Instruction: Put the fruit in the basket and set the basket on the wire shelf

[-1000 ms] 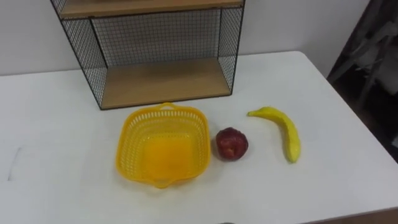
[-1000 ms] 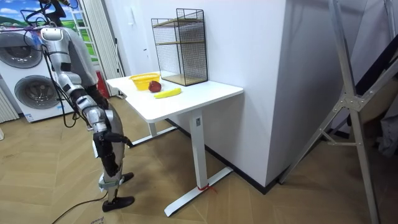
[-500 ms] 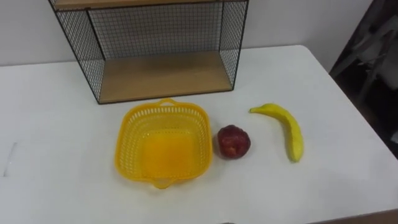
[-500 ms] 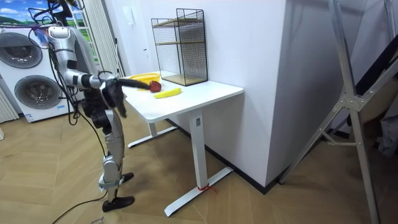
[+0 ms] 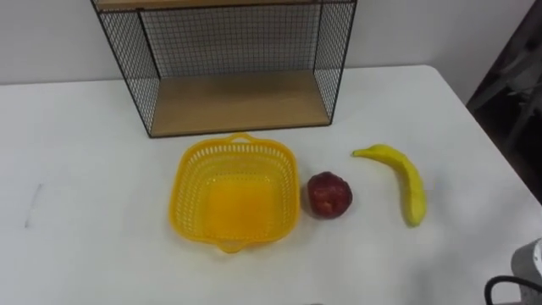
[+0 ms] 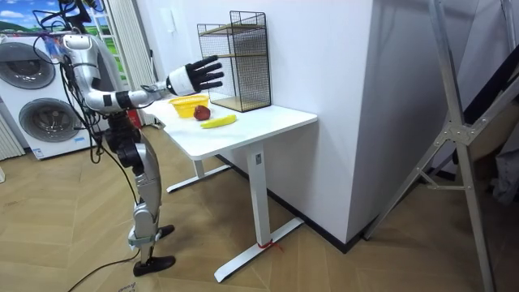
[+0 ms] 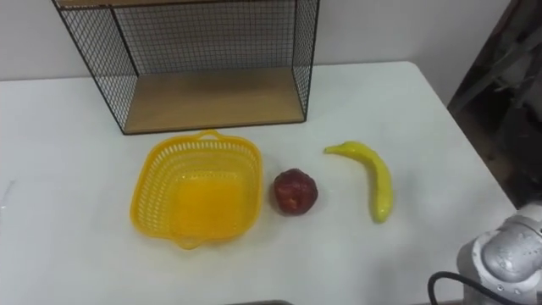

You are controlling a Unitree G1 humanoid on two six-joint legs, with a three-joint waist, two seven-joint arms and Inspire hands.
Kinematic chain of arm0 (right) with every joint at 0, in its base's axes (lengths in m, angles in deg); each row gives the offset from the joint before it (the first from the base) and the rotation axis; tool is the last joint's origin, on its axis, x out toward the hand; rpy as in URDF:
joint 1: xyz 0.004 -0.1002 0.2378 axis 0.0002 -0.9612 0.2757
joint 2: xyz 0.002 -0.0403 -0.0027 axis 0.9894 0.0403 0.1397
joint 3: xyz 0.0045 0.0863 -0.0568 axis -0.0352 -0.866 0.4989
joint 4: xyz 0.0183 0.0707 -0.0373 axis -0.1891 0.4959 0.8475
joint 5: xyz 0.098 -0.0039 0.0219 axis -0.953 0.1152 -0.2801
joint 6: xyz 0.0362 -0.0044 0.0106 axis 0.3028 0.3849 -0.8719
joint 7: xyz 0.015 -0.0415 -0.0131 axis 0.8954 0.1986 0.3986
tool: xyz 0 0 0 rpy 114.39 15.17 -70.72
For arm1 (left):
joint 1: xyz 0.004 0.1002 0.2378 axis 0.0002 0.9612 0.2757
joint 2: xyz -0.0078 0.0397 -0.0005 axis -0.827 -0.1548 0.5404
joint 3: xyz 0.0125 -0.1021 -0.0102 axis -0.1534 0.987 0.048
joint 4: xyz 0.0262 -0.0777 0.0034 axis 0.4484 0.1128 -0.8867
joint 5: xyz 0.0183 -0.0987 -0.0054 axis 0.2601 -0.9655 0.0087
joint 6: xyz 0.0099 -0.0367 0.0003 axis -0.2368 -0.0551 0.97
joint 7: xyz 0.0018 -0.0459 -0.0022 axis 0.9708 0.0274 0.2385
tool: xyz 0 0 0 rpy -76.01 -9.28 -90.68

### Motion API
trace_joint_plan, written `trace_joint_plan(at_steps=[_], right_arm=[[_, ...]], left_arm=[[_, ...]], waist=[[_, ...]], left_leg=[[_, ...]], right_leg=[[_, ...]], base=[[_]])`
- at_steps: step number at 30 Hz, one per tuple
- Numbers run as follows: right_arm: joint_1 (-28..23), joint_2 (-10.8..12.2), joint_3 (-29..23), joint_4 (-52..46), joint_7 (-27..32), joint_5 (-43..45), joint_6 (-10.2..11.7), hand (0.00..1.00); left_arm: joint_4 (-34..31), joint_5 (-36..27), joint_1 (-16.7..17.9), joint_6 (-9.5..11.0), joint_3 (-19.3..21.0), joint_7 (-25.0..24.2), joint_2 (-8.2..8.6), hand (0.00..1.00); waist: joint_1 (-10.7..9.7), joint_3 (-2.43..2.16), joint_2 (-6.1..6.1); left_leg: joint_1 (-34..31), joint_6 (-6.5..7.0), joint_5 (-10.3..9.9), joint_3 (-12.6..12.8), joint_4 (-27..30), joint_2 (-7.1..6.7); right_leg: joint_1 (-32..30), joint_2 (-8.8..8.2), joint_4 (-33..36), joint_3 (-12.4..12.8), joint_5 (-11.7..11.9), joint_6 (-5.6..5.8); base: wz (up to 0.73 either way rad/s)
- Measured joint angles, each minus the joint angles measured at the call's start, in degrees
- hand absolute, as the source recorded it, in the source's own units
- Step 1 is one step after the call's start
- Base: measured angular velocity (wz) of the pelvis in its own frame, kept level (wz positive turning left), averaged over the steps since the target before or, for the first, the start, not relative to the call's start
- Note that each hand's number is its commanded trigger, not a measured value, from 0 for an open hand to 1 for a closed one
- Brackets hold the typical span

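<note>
A yellow plastic basket (image 5: 237,146) stands empty on the white table (image 5: 85,169), just in front of the wire shelf (image 5: 241,102) with its wooden bottom board. A dark red apple (image 5: 329,194) lies right beside the basket's right side. Further right lies a yellow banana (image 5: 406,182), apart from the apple. In the room view I stand at the table's long front side, and my right hand (image 6: 195,77) is raised off to my right, away from the basket, open with fingers spread and holding nothing. The silver end of my right forearm (image 7: 504,254) enters at the lower right.
The table's right edge runs close to the banana, with dark clutter beyond it. The shelf has a second board higher up (image 6: 231,28). Washing machines (image 6: 40,113) stand behind me, and a metal frame (image 6: 454,146) stands at the room view's right.
My right arm has swung up from beside my leg and now reaches out to my right with the hand open. The eye view has shifted a little; the fruit and basket have not moved.
</note>
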Motion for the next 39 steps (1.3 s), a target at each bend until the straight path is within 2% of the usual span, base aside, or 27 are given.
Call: trace_joint_plan(at_steps=[4,9,11,14,17,25,31,39], right_arm=[[0.0,-0.3,4.0,0.0,-8.0,-0.5,0.0,0.0],[-0.3,-1.2,8.1,1.3,-17.0,0.2,-0.3,0.0],[-0.3,-1.2,9.6,2.5,-21.1,0.4,-1.4,0.0],[-0.7,-1.2,10.3,2.9,-25.7,0.4,-2.6,0.0],[-1.3,-1.4,11.2,2.9,-29.1,0.4,-2.6,0.0],[-1.3,-1.6,12.5,2.9,-33.9,3.8,-2.6,0.0],[-1.5,-1.6,14.7,3.0,-35.3,4.6,-2.6,0.0],[-1.5,-1.5,14.7,6.6,-37.4,4.5,-2.6,0.0]], left_arm=[[0.0,0.0,0.1,0.2,-0.4,-0.8,-0.02,0.0],[-0.1,0.0,0.3,0.1,-1.6,-1.0,-0.31,0.0],[-0.1,-0.1,0.5,0.1,-1.6,-1.0,-0.34,0.0],[-0.2,-0.2,0.5,0.1,-1.6,-1.4,-0.78,0.0],[-0.2,0.0,0.5,0.1,-1.6,-1.6,-1.38,0.0],[-0.4,0.0,-0.1,0.1,-2.5,-1.7,-1.86,0.0],[-0.1,-0.2,-0.2,0.1,-3.9,-1.7,-2.12,0.0],[0.5,-0.1,-0.1,0.1,-3.8,-1.7,-2.11,0.0]], waist=[[0.4,0.5,0.0],[0.2,0.45,-0.42],[0.3,0.24,-0.87],[0.7,0.06,-1.24],[0.9,0.02,-1.97],[1.0,-0.05,-2.14],[0.9,0.0,-2.0],[1.1,0.02,-1.98]], left_leg=[[0.3,-0.1,0.5,-0.1,-0.6,-0.02],[0.6,-0.15,0.6,-1.0,-0.6,-0.06],[0.8,-0.16,0.6,-1.1,-0.4,-0.04],[0.9,-0.17,0.6,-1.2,-0.2,-0.04],[0.8,-0.17,0.6,-1.1,-0.1,-0.04],[-0.3,-0.15,0.6,-1.1,0.1,-0.04],[-0.3,-0.14,0.6,-1.1,0.4,-0.02],[-0.7,0.0,0.6,-1.2,0.5,-0.04]], right_leg=[[0.2,-0.04,-0.1,-0.7,0.2,-0.05],[0.8,-0.03,-0.2,-1.5,0.2,-0.05],[0.8,0.0,-0.2,-1.5,0.2,-0.05],[0.8,-0.02,-0.3,-1.4,0.2,-0.05],[0.8,0.01,-0.6,-1.3,0.3,-0.08],[0.8,0.08,-0.9,-1.4,0.7,-0.06],[1.1,0.16,-0.9,-1.5,0.8,-0.13],[0.8,0.13,-0.9,-1.5,0.9,-0.11]], base=[[0.03],[0.09],[0.02],[0.0],[0.0],[0.0],[0.0],[0.0]])
